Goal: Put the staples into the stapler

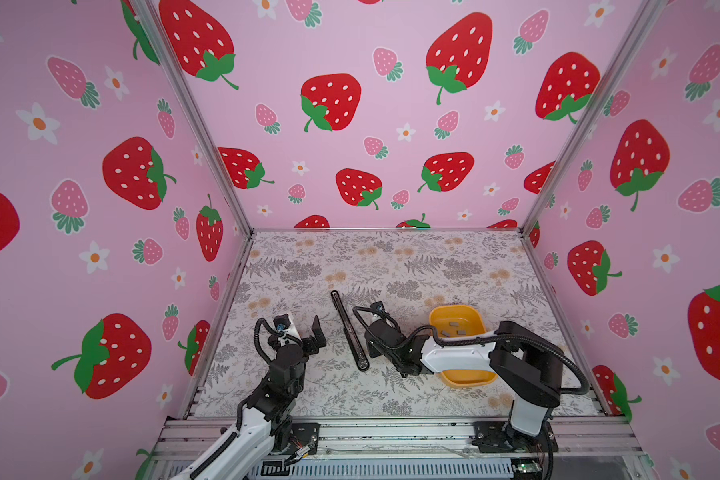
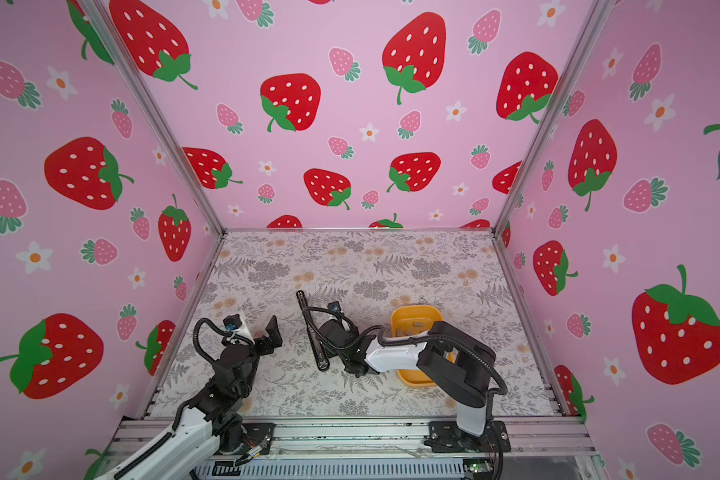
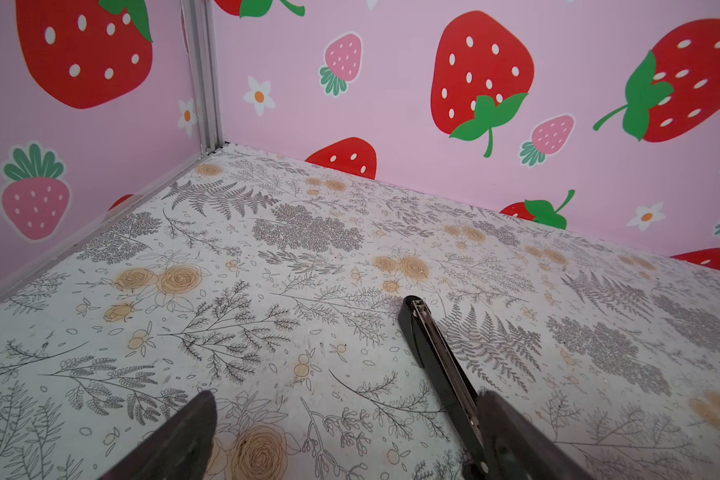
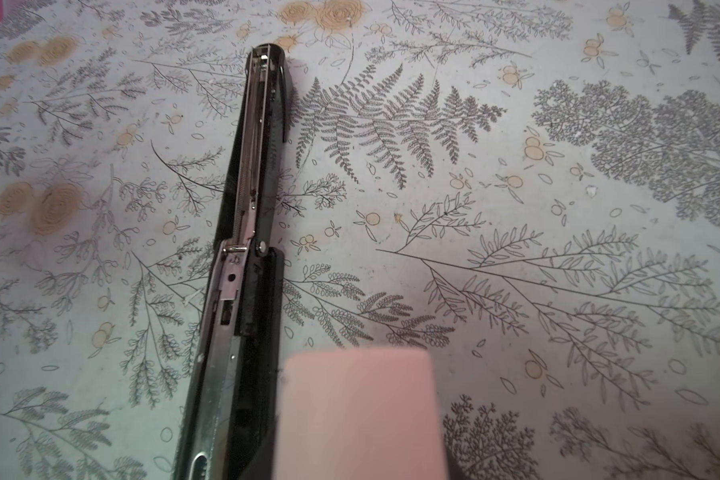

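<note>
Magazine exposed, loading apparently not yet begun: the stapler (image 1: 348, 328) lies opened flat at mid-table, with more staples (image 1: 451, 322) loose in the yellow bin (image 1: 454, 308) to its right and the left gripper (image 1: 314, 337) spread wide and empty to its left. The next move likely calls for bringing the strip in the right gripper to the stapler and laying it lengthwise in the narrow channel. The right gripper (image 1: 373, 347) hangs just right of the stapler's near half; its arm hides part of the bin, and its jaws hold the strip.

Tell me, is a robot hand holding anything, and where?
Left gripper is open, holding nothing. Right gripper sits against the near half of the opened stapler, holding a strip of staples.
</note>
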### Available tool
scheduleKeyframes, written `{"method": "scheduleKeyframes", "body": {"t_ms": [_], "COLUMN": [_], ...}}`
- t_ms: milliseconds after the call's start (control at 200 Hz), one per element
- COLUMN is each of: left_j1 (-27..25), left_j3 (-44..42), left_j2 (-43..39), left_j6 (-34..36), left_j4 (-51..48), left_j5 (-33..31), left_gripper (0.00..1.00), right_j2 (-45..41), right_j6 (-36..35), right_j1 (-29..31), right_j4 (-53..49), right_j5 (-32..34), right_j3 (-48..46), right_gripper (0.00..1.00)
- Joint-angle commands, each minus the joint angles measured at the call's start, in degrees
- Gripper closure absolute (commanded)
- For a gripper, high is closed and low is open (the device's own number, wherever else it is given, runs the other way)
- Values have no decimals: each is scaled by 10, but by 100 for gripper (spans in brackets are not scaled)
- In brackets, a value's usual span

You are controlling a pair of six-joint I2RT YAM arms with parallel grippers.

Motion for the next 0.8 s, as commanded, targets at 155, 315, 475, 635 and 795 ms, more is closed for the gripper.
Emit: {"method": "scheduleKeyframes", "body": {"t_ms": [155,315,475,635,795], "left_j1": [4,4,4,4,4], "left_j3": [5,8,7,7,7], "left_j2": [21,29,25,23,24], "left_j6": [-17,-17,-17,-17,-17], "left_j4": [18,19,18,17,17], "left_j5": [2,3,4,4,5], "left_gripper": [1,1,1,1,1], "right_j2": [43,59,78,89,92], "right_j6": [32,37,38,40,40], "right_j1": [2,1,-1,-2,-4], "right_j4": [-40,-43,-45,-47,-47], "right_j5": [17,21,18,17,17], "right_j3": [43,48,57,63,65], "right_gripper": [100,97,90,83,74]}}
